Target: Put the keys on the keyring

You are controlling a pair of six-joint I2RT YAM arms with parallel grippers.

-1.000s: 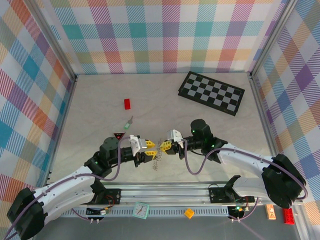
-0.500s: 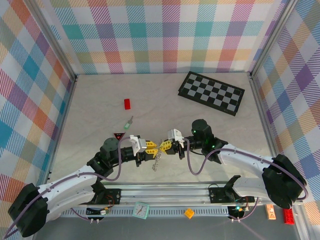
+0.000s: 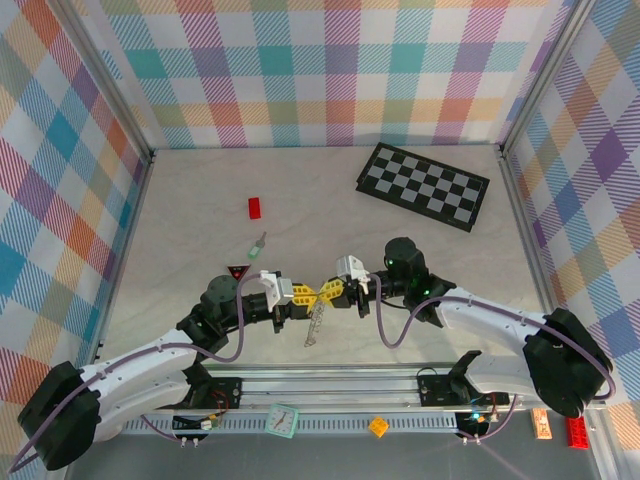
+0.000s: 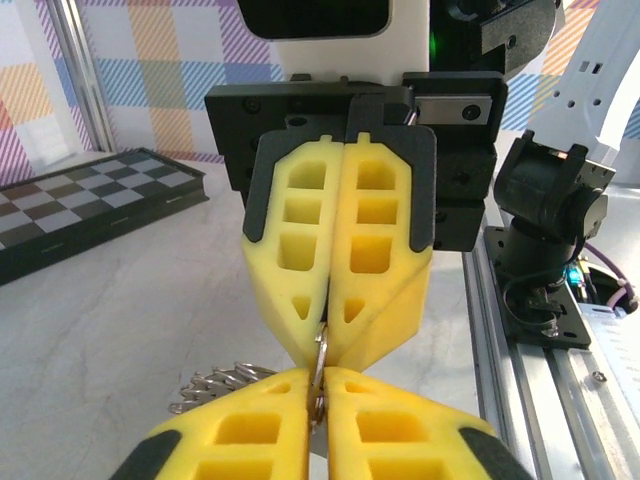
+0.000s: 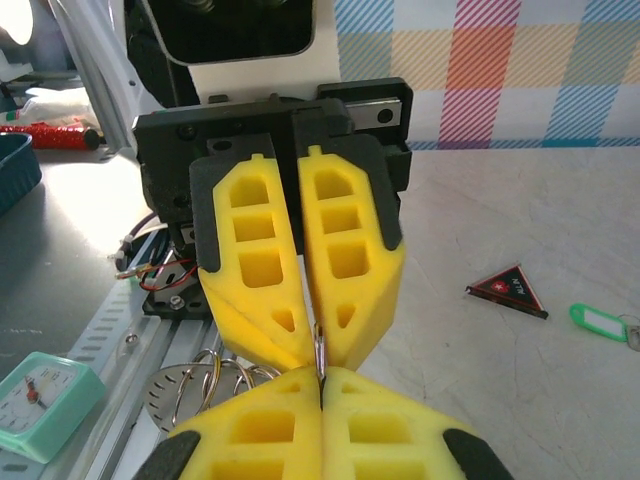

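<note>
Left claw [image 3: 308,296] and right claw [image 3: 326,293] meet tip to tip, both pinched closed, arms bent inward.

Robotics lab test booth: a pale, marble-patterned table [image 3: 320,200] is boxed in on three sides by pastel plaid cloth walls [image 3: 330,70] hung on metal posts [image 3: 105,80]. A white robot arm on the left [image 3: 130,375] and another on the right [image 3: 490,320] are bolted to an aluminium rail [image 3: 330,383] at the near edge. Purple cables [image 3: 385,335] loop from the arms, and a chequered board [image 3: 424,186] lies on the table.
</note>
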